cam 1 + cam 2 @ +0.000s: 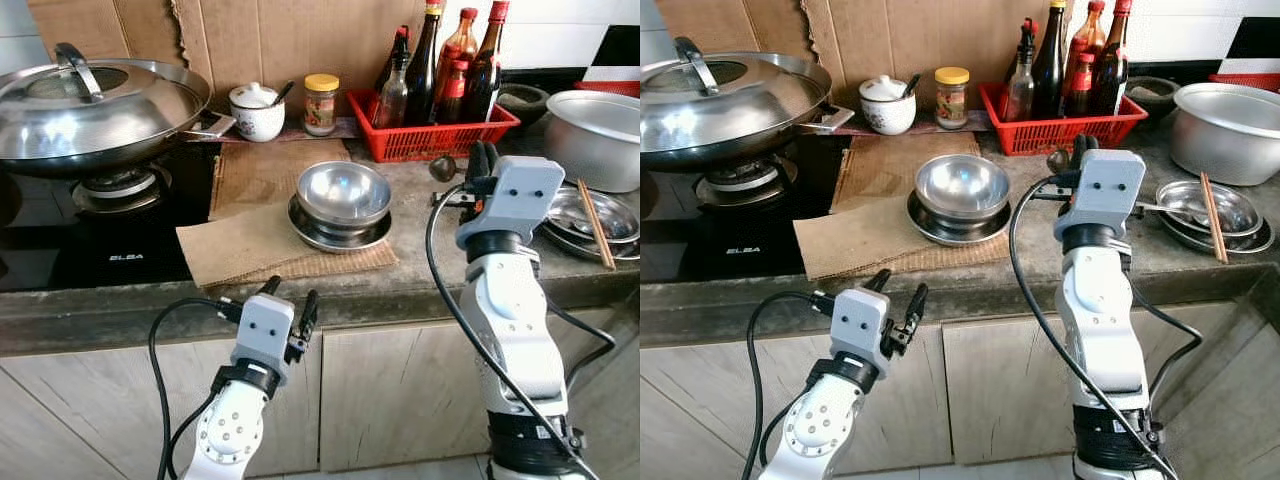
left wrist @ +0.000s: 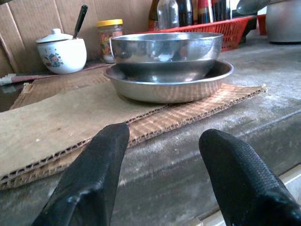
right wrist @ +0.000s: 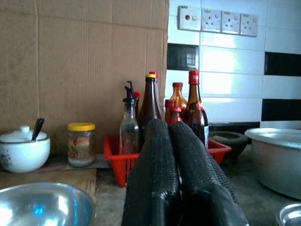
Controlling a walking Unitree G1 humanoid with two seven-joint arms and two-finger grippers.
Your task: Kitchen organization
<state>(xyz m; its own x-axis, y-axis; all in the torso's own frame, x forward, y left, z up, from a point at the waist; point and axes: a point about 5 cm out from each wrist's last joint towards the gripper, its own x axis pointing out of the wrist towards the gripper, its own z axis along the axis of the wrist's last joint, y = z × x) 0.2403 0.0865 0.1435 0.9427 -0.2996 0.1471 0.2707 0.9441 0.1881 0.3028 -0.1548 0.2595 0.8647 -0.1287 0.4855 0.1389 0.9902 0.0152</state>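
A steel bowl (image 1: 343,190) sits stacked in a shallow steel plate (image 1: 315,235) on a cardboard mat (image 1: 240,250) in the middle of the stone counter. My left gripper (image 1: 291,296) hovers open at the counter's front edge, just below and in front of the mat, its fingers (image 2: 101,160) apart with nothing between them and pointed at the bowl (image 2: 164,52). My right gripper (image 1: 480,158) is raised over the counter to the right of the bowl, pointing toward the red basket (image 1: 430,138) of bottles. Its fingers (image 3: 157,160) are pressed together and hold a metal ladle.
A lidded wok (image 1: 95,110) rests on the black stove at left. Along the back stand a white lidded pot with a spoon (image 1: 257,110) and a yellow-lidded jar (image 1: 321,103). At right are an aluminium pot (image 1: 600,135) and steel plates with chopsticks (image 1: 597,222).
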